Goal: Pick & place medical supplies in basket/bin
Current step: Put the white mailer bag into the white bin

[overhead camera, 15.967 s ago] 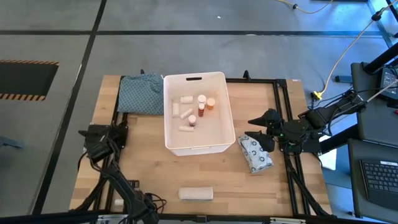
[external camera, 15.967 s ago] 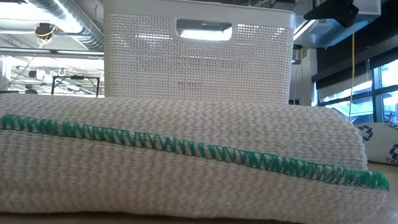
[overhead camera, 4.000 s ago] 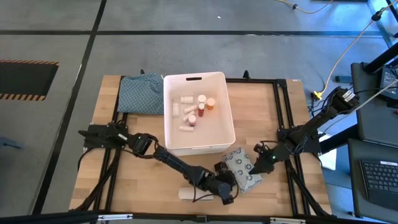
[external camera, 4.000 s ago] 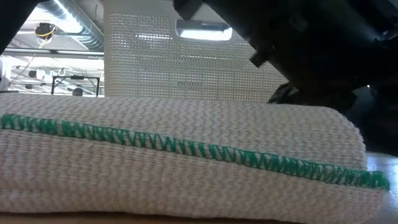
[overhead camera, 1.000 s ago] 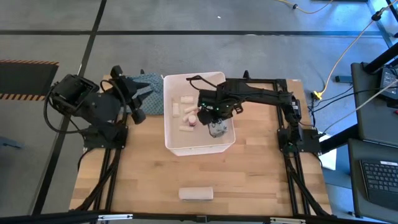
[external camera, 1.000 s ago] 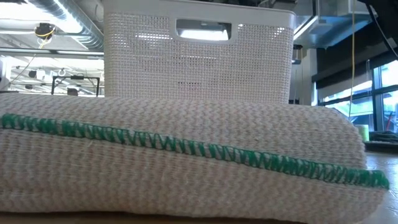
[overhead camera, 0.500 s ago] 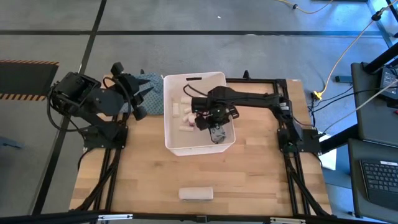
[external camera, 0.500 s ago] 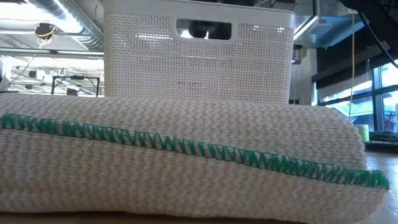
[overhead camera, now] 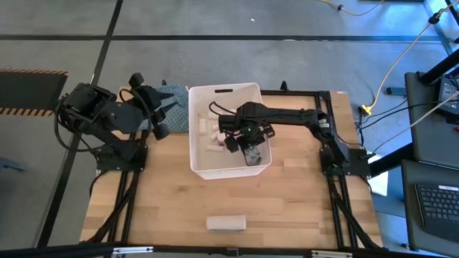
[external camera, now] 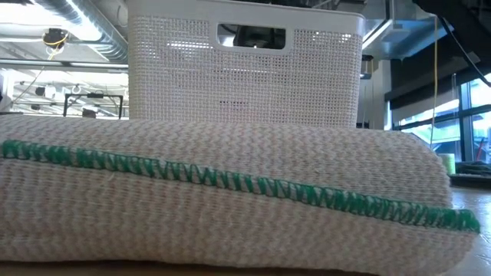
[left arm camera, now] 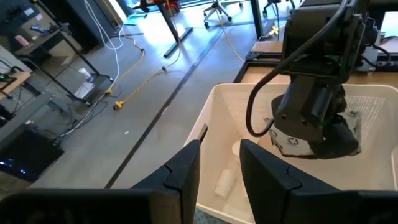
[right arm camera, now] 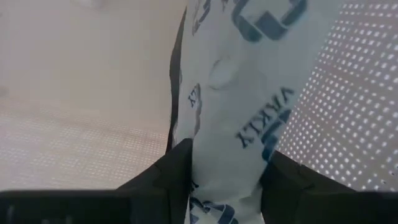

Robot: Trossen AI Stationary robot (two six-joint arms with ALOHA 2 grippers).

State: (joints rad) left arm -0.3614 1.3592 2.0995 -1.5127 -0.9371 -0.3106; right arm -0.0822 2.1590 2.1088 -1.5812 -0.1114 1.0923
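Observation:
The white bin (overhead camera: pixel 229 172) stands at the table's far middle, with small white rolls (overhead camera: pixel 209 127) on its floor. My right gripper (overhead camera: pixel 247 147) reaches down inside it, shut on the grey-patterned white packet (overhead camera: pixel 253 155), which the left wrist view shows under the gripper (left arm camera: pixel 292 142). My left gripper (overhead camera: pixel 159 118) hovers open by the bin's left side, nothing between its fingers (left arm camera: pixel 183 171). A beige roll (overhead camera: pixel 226 223) lies on its side near the table's front edge and fills the low view (external camera: pixel 230 199). My right gripper pinches the packet between its two fingers (right arm camera: pixel 168 177), one on each flat face of its upper part (right arm camera: pixel 224 155). The fingers come from above, pointing down into the bin. The packet runs on below them, close beside the bin's meshed wall (right arm camera: pixel 348 93); whether its lower end touches the floor cannot be told.
A teal-grey patterned cloth (overhead camera: pixel 171 97) lies at the table's far left, partly under my left arm. The bin's handle slot (external camera: pixel 252 35) faces the near side in the low view. Bare wood lies between the bin and the beige roll.
My right gripper has sunk deeper into the bin with the packet, shifting a little toward the bin's near wall. In the low view the handle slot has darkened as the arm came in behind it.

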